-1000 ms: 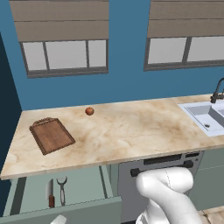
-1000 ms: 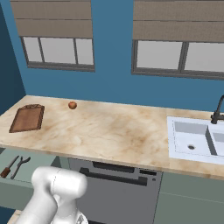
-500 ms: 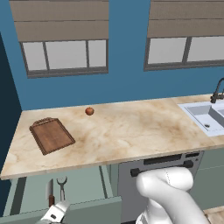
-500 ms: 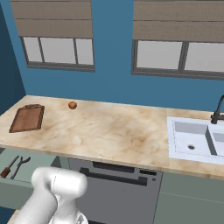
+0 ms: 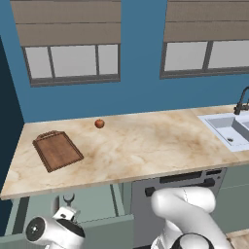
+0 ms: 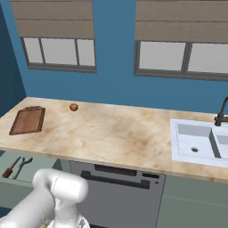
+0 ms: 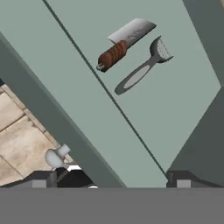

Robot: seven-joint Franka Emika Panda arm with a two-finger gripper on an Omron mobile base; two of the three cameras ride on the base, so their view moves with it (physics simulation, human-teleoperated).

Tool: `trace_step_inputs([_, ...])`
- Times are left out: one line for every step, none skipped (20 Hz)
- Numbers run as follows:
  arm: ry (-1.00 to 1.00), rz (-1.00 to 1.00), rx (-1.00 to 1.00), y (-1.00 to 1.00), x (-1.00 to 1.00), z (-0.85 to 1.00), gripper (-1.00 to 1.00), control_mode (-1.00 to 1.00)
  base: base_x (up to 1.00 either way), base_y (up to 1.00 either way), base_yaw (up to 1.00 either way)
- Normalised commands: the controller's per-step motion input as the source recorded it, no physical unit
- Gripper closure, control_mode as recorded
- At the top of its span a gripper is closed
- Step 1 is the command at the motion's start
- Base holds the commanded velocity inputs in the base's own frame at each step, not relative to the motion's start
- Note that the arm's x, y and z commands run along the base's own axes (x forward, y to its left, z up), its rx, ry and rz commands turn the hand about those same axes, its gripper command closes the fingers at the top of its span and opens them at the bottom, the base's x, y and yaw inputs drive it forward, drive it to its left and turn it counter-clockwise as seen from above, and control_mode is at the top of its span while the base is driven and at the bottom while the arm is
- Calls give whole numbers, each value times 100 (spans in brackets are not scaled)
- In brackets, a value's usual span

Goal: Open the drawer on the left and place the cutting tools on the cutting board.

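Rising over the open drawer (image 7: 144,109), my hand (image 7: 109,179) (spread wide, holding nothing) looks down on the cutting tools (image 7: 133,54); cutting board (image 5: 57,150) sits on the counter (image 5: 146,151).

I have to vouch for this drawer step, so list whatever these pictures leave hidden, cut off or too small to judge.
- Cutting tools: seen whole from the hand; in the left base view the counter edge and the arm hide most of them.
- Drawer: the hand view's edges cut off its ends; the left base view's bottom edge and the arm hide its front.
- Gripper: just the fingertips show, spread wide, nothing between them.
- Cutting board: its surface detail is too small.
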Motion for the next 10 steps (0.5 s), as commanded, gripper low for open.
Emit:
trace_step_inputs([21, 3, 0, 0, 44, 0, -100, -100, 0, 0, 0])
trace_step_inputs([22, 3, 0, 0, 47, 0, -100, -100, 0, 0, 0])
trace_step_inputs([23, 2, 0, 0, 47, 0, -100, -100, 0, 0, 0])
trace_step_inputs([25, 2, 0, 4, 46, 0, -100, -100, 0, 0, 0])
trace_step_inputs([25, 3, 0, 4, 39, 0, -100, -100, 0, 0, 0])
trace_step_inputs([27, 3, 0, 3, 32, 0, -100, -100, 0, 0, 0])
trace_step_inputs([27, 5, 0, 9, 11, 0, -100, -100, 0, 0, 0])
trace_step_inputs([28, 7, 0, 16, 0, 0, -100, -100, 0, 0, 0])
trace_step_inputs([28, 8, 0, 23, 0, 0, -100, -100, 0, 0, 0])
trace_step_inputs([27, 10, 0, 26, 0, 0, -100, -100, 0, 0, 0])
